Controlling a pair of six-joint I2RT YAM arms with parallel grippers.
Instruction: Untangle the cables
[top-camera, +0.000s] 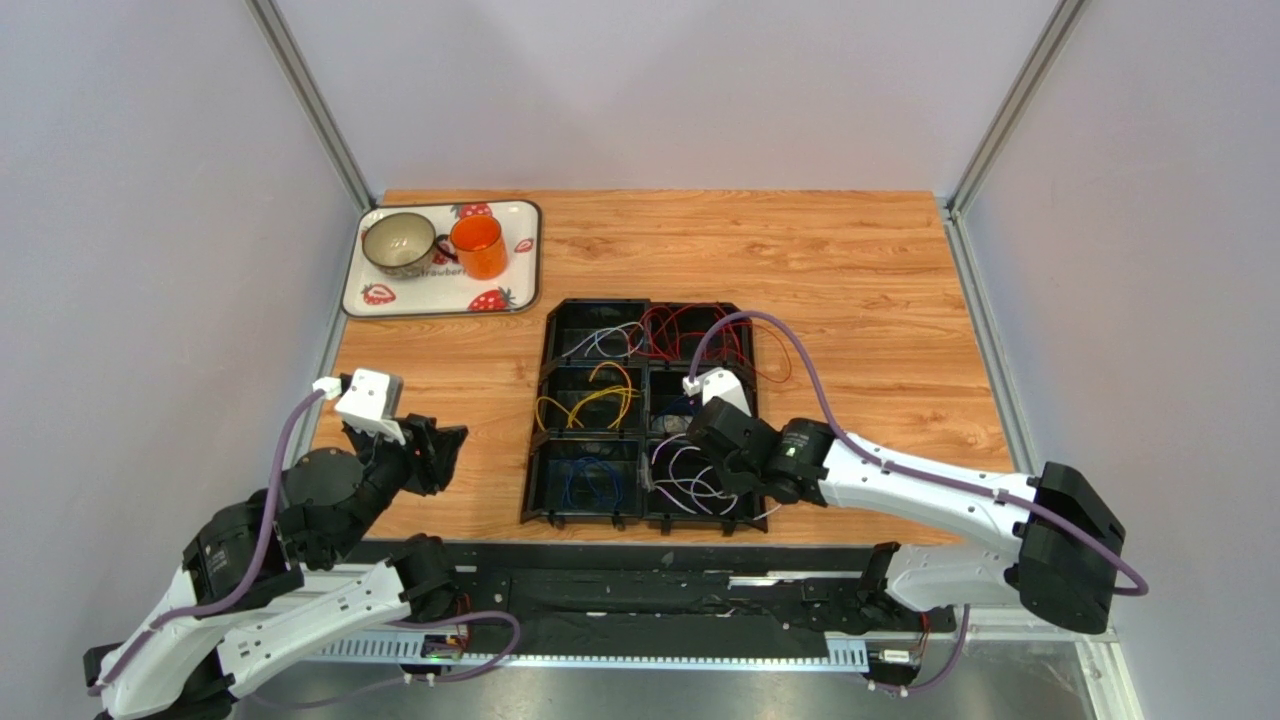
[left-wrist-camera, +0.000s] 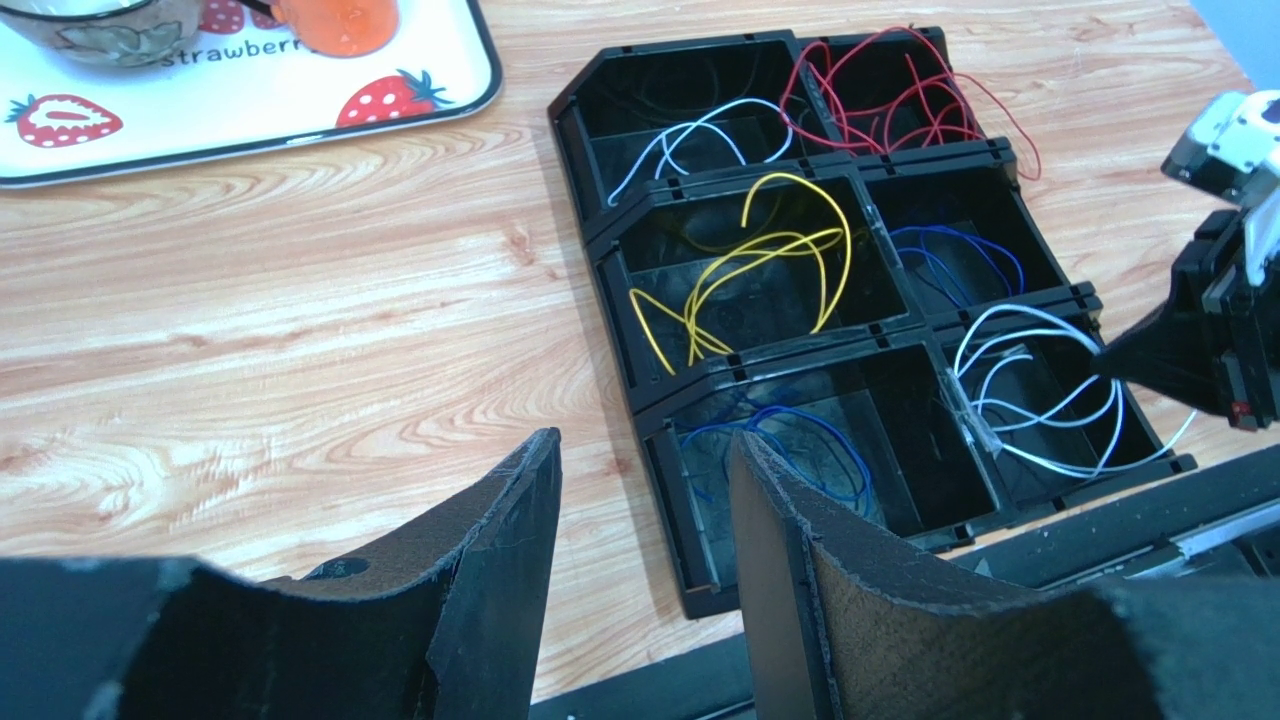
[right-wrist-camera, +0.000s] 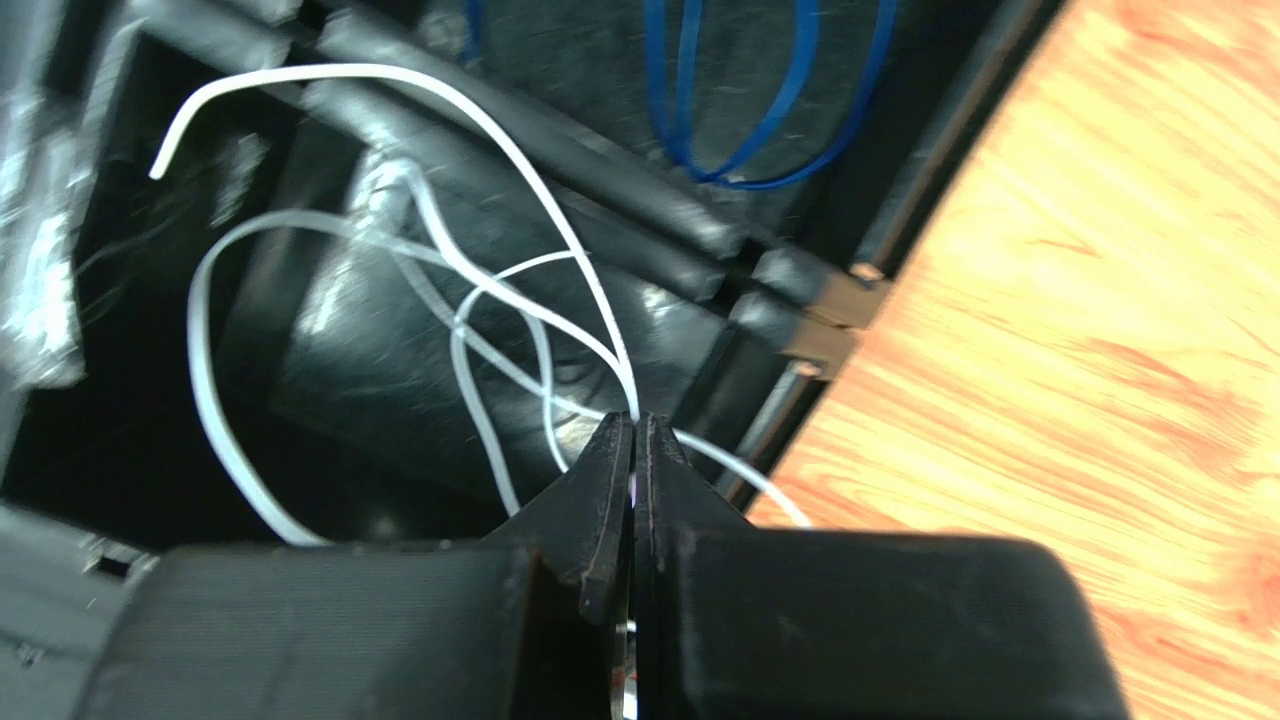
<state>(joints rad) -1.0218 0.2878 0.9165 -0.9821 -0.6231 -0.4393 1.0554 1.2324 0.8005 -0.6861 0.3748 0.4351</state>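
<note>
Your right gripper (right-wrist-camera: 633, 432) has its jaws pressed together, and a white cable (right-wrist-camera: 194, 353) runs straight into the seam at their tips, so it reads as a pinch on that strand. That gripper sits over the 5 o'clock compartment of the black tray (top-camera: 544, 405), which lies in the middle of the wooden surface (top-camera: 872, 300).

The cables (top-camera: 691, 473) all lie in that tray's six compartments:
- white loops at 11 o'clock and at 5 o'clock
- red loops (top-camera: 684, 330) at 1 o'clock (a few arch over the rim)
- yellow loops (top-camera: 598, 399) at 9 o'clock
- blue loops (top-camera: 589, 483) at 7 o'clock, with more blue at 3 o'clock

Your left gripper (top-camera: 436, 450) hovers above bare wood at 9 o'clock of the tray, well apart from it. Its jaws are spread and hold nothing.

Far off at 11 o'clock of the surface sits a strawberry tray (top-camera: 519, 255) carrying a bowl (top-camera: 398, 240) and an orange cup (top-camera: 480, 248), touching each other.
</note>
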